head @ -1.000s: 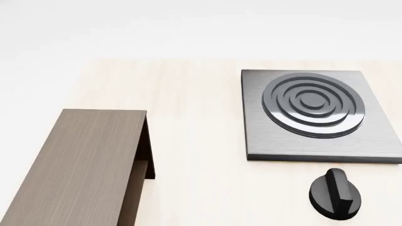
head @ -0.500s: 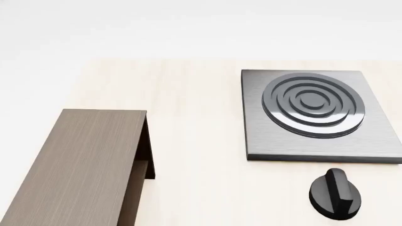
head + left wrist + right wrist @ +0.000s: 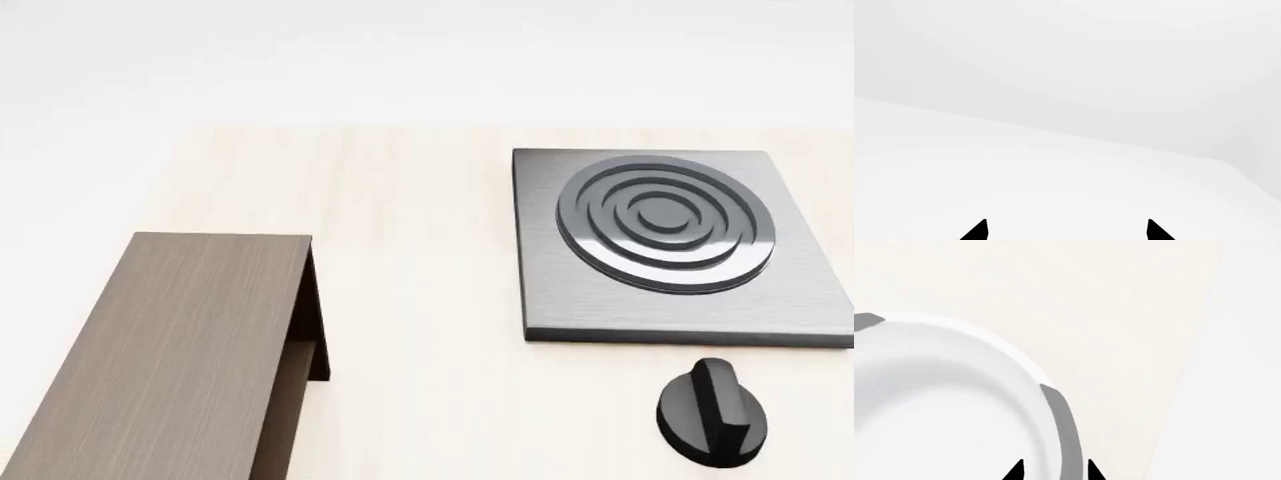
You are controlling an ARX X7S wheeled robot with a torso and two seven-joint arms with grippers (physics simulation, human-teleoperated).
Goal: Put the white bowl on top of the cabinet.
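The white bowl fills the near part of the right wrist view, seen from above over the pale wooden table. My right gripper has its two black fingertips close together, one inside and one outside the bowl's rim wall, shut on it. The bowl and both grippers are out of the head view. The dark brown cabinet lies at the lower left of the head view with its flat top bare. My left gripper is open and empty, with only blank white surroundings in front of it.
A grey square stove plate with raised rings lies at the right of the table. A black knob sits in front of it. In the right wrist view the table's edge runs close beside the bowl.
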